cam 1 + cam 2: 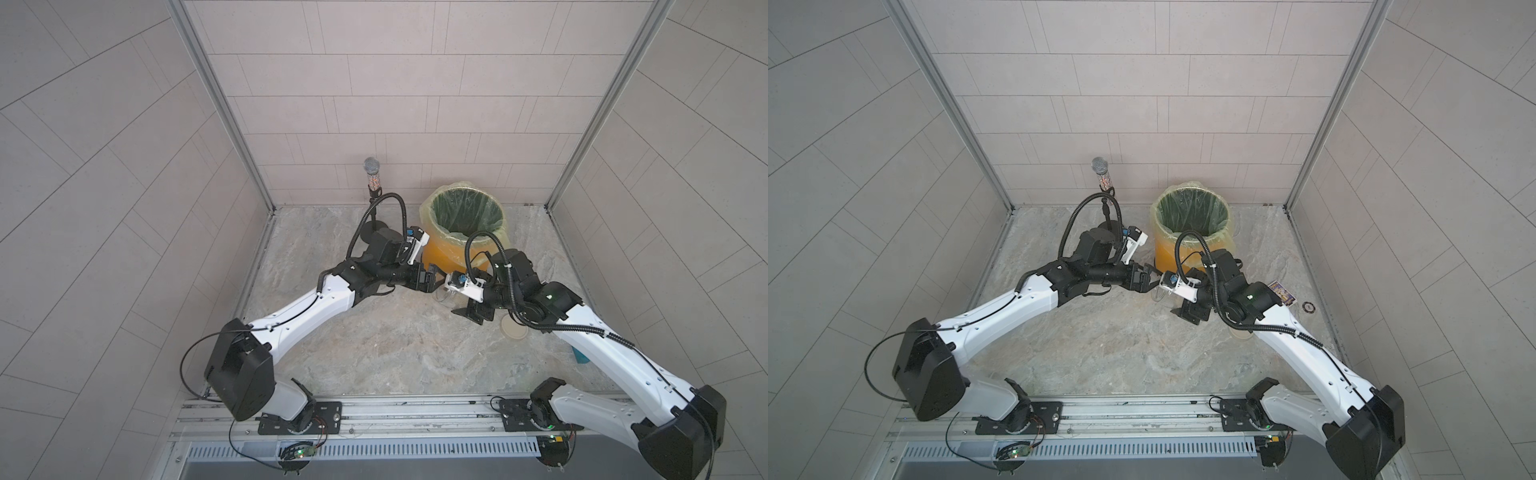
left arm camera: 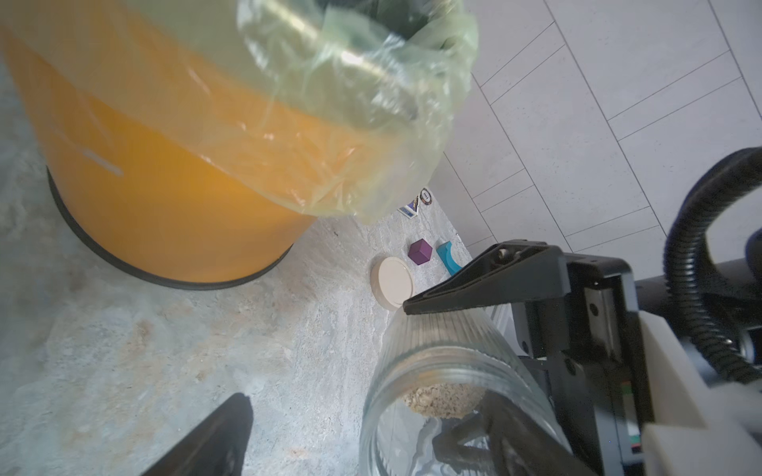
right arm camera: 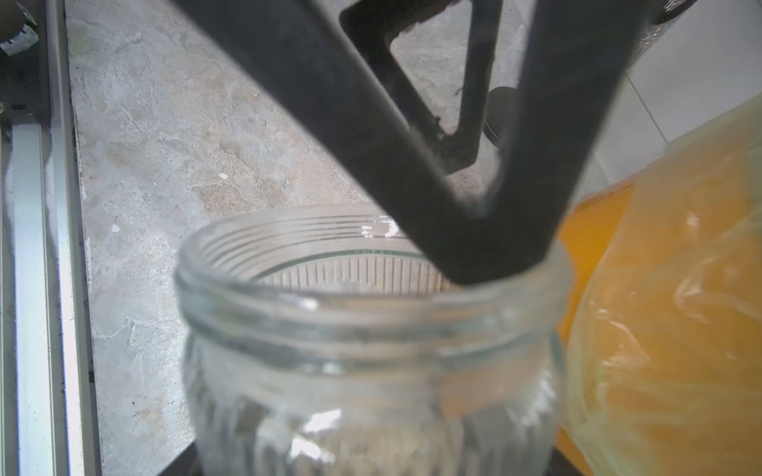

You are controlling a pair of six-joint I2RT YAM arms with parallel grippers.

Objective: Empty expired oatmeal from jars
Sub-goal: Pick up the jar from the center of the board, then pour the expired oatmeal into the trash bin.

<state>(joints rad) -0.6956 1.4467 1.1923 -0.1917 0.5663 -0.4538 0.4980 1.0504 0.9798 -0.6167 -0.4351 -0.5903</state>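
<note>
A small clear ribbed jar (image 1: 446, 296) (image 2: 453, 329) is tipped on its side low over the table, lidless, just in front of the orange bin (image 1: 444, 253). My right gripper (image 1: 465, 307) (image 3: 377, 412) is shut on the jar's body. A clump of pale oatmeal (image 2: 441, 399) shows through the glass. My left gripper (image 1: 436, 278) (image 2: 367, 404) is open at the jar's mouth (image 3: 371, 255). One of its fingers (image 3: 474, 206) lies at the rim, and I cannot tell if it is inside. The cream lid (image 2: 391, 282) lies flat on the table.
The bin (image 2: 165, 198) carries a yellow-green bag over its rim. A microphone on a stand (image 1: 371, 170) stands at the back left. A purple block (image 2: 420, 251), a teal piece (image 2: 447, 257) and a card (image 1: 1282, 293) lie at the right wall.
</note>
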